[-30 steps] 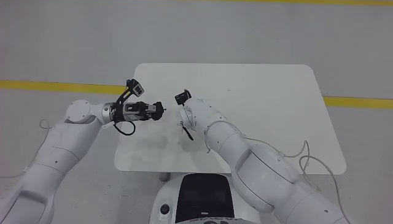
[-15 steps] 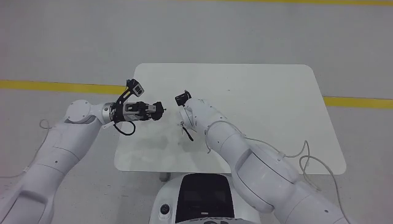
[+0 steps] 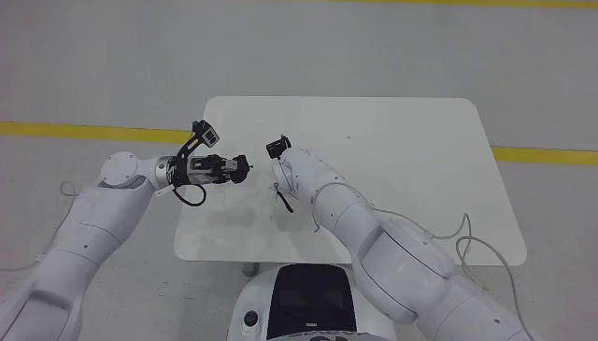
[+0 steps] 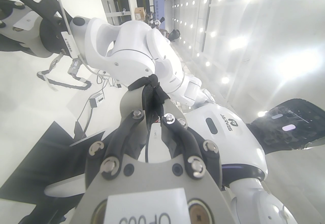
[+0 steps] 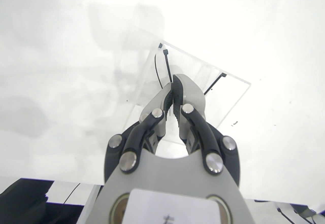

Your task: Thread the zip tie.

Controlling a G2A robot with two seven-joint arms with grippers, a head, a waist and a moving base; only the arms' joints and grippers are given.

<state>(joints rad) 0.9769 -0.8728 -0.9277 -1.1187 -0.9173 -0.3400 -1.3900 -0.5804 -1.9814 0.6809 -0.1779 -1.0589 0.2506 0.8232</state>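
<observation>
The right end effector [image 5: 173,84] is pointing down over a clear tray [image 5: 223,98] on the surface [image 3: 402,154]. Its fingers are pressing together on a zip tie [image 5: 166,64] that is sticking out past the tips. The left end effector [image 4: 151,98] is pointing sideways toward it, pinching a thin black strand [image 4: 148,133].

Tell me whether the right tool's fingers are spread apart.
No, the right tool has its fingers pressed together, with a black zip tie sticking out from the tips.
</observation>
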